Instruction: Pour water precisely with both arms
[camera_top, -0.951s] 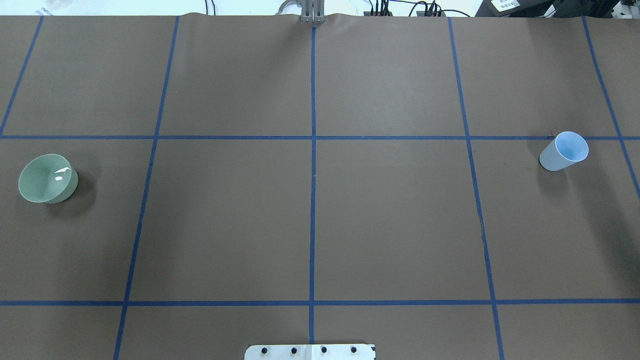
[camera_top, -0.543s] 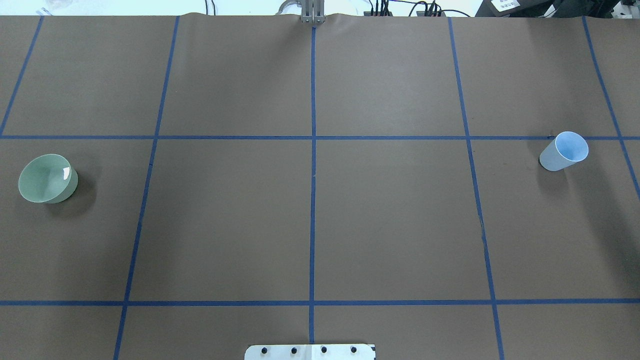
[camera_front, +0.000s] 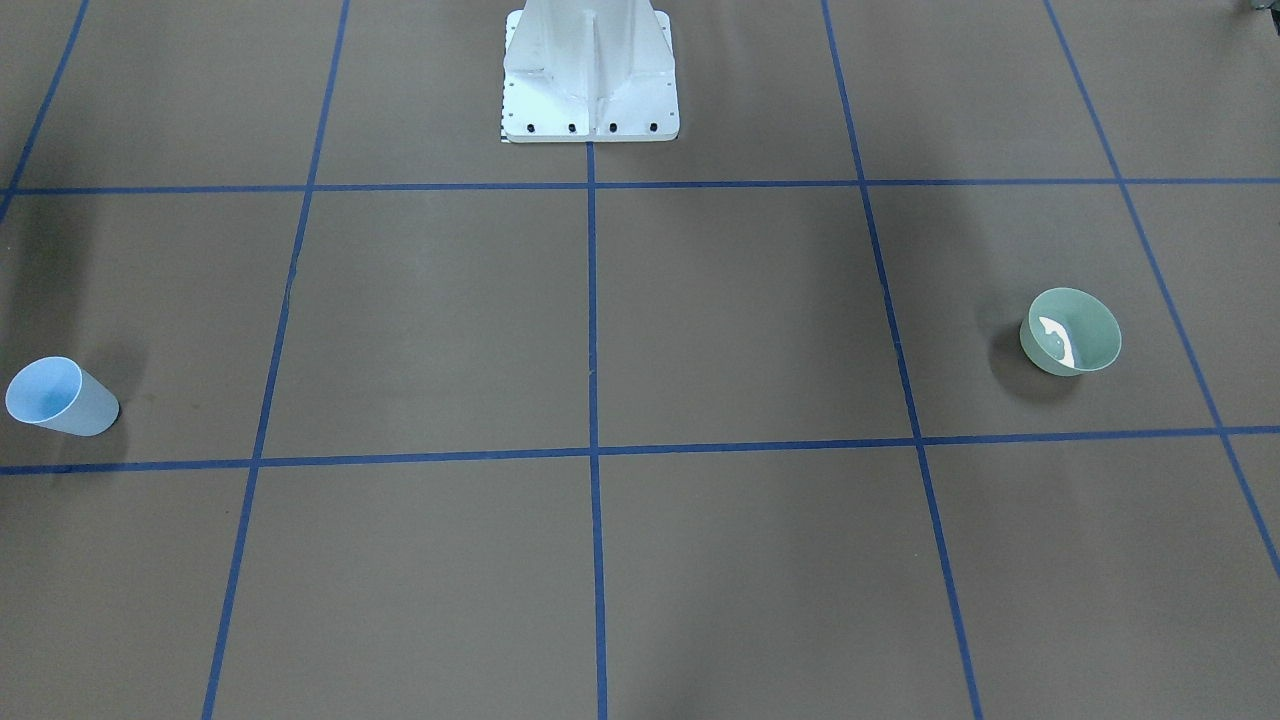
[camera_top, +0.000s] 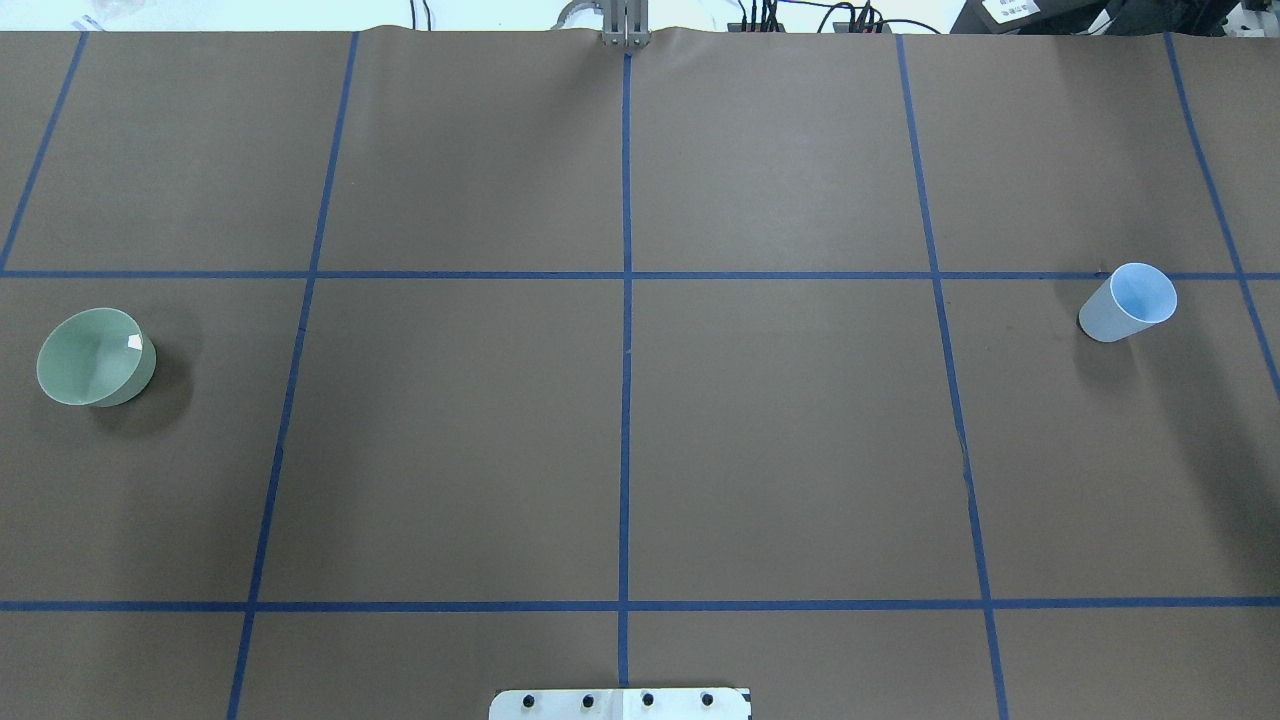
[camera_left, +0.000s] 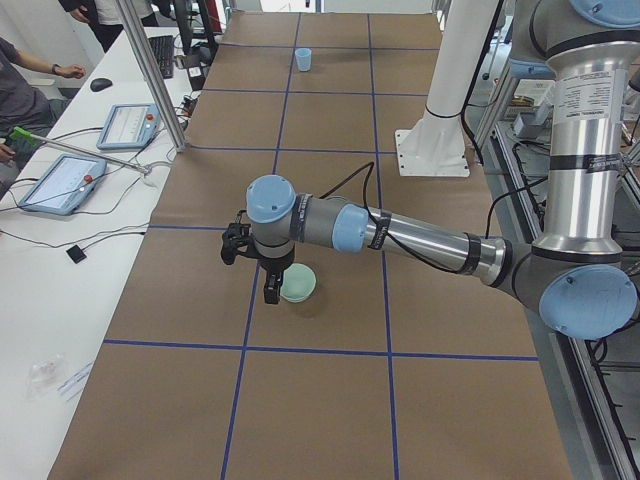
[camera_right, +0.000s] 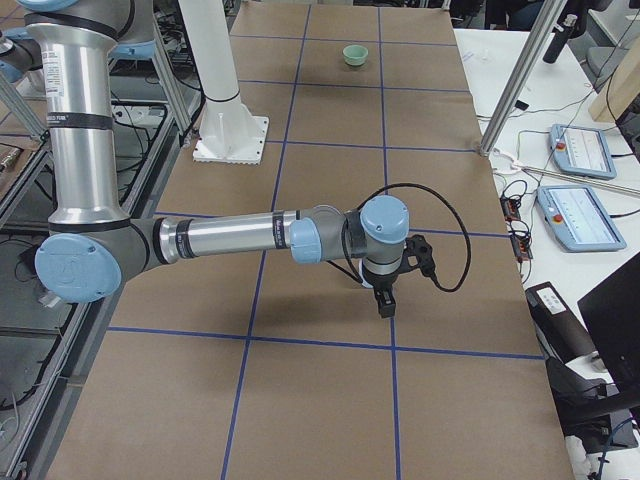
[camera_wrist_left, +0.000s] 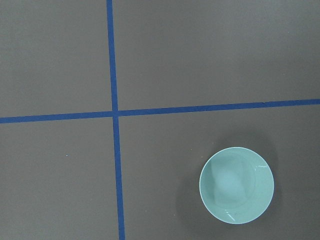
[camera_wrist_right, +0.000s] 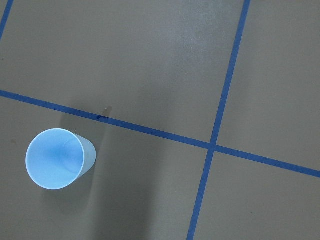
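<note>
1. Only the glint (camera_top: 134, 343) in the bowl (camera_top: 80, 365) shrank; the cup (camera_top: 1128, 303) stayed.
2. Left arm (camera_left: 420, 240) reached out, left gripper (camera_left: 270, 288) beside the bowl; right arm (camera_right: 230, 240) likewise, right gripper (camera_right: 384, 300) near the cup.
3. Jaws spread or pressed together: could not tell.

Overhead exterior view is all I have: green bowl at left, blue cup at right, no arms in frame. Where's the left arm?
Observer: In the left side view the left arm stretches out over the table. The left gripper points down close to the green bowl.
Operator: Is it holding the bowl?
Observer: No. The left wrist view looks down on the whole bowl, with nothing touching it.
Operator: And the right arm?
Observer: The right arm reaches out likewise, and its wrist view looks down into the upright blue cup.
</note>
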